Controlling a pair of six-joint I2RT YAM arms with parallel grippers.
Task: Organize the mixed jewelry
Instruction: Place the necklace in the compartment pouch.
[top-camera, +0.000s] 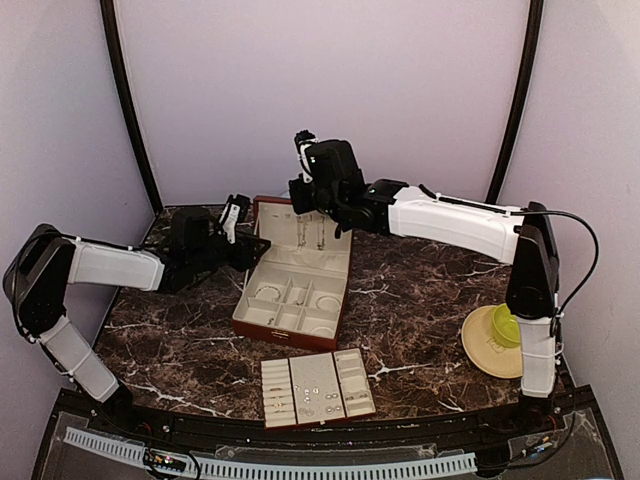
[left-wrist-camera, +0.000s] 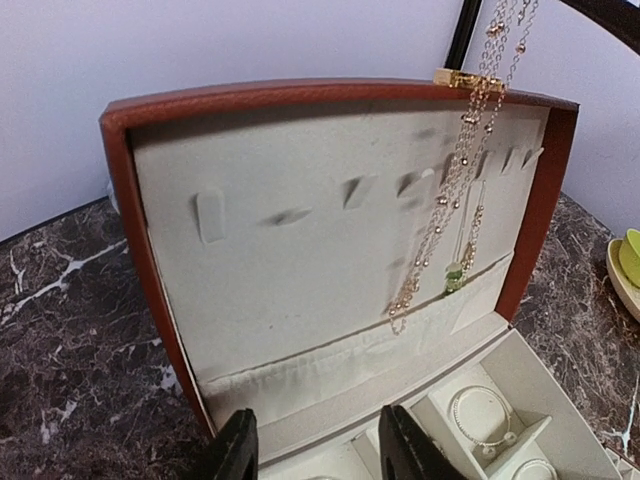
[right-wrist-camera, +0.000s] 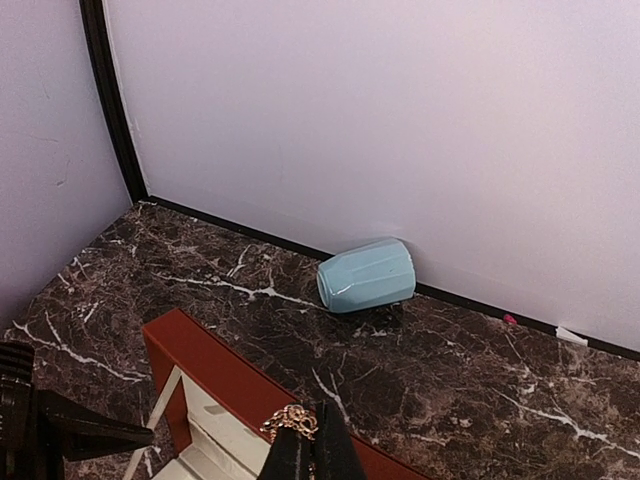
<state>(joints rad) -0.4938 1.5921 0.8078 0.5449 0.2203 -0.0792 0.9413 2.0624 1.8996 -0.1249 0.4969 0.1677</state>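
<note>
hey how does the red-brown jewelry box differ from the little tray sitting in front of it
The jewelry box is deep, with an upright open lid; the tray is shallow, flat and lidless. The box has squarish compartments holding bracelets, plus necklaces hanging in the lid; the tray has three long sections with tiny pieces. The box stands mid-table, the tray nearer the arm bases. Both share red-brown sides and cream lining.

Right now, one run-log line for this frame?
left tool: part open, at box lid left edge, holding nothing seen | right tool: shut on gold chain necklace, hanging it over lid top | tray: near edge
</note>
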